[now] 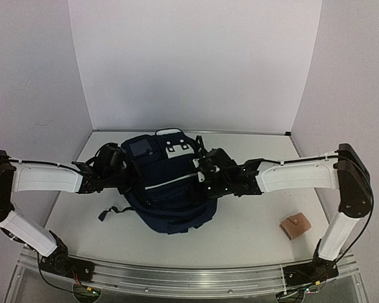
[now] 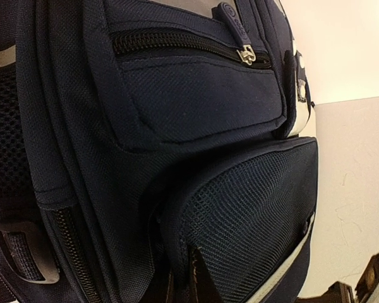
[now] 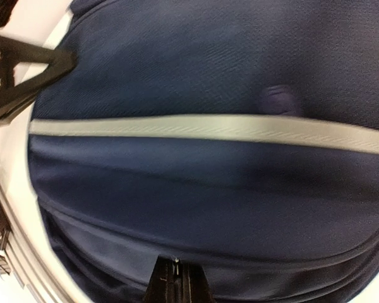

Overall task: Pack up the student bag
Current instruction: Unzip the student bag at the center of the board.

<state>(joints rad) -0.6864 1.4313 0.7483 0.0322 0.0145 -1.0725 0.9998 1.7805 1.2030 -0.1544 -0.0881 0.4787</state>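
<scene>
The student bag [image 1: 170, 199] is a dark navy backpack lying in the middle of the table, with white patches at its far end. My left gripper [image 1: 122, 169] is at the bag's left side. In the left wrist view it [image 2: 191, 278] is shut on a fold of the bag [image 2: 196, 107] beside a mesh pocket [image 2: 252, 221]. My right gripper [image 1: 204, 172] is at the bag's right side. In the right wrist view it [image 3: 177, 285] is shut on the bag [image 3: 208, 69] at a seam, with a small metal piece between the fingertips, below a reflective stripe [image 3: 208, 127].
A small tan wallet [image 1: 295, 226] lies on the table at the right, near the right arm. A closed zipper [image 2: 189, 45] runs across a bag pocket. White walls stand at the back and sides. A metal rail [image 1: 189, 278] runs along the front edge.
</scene>
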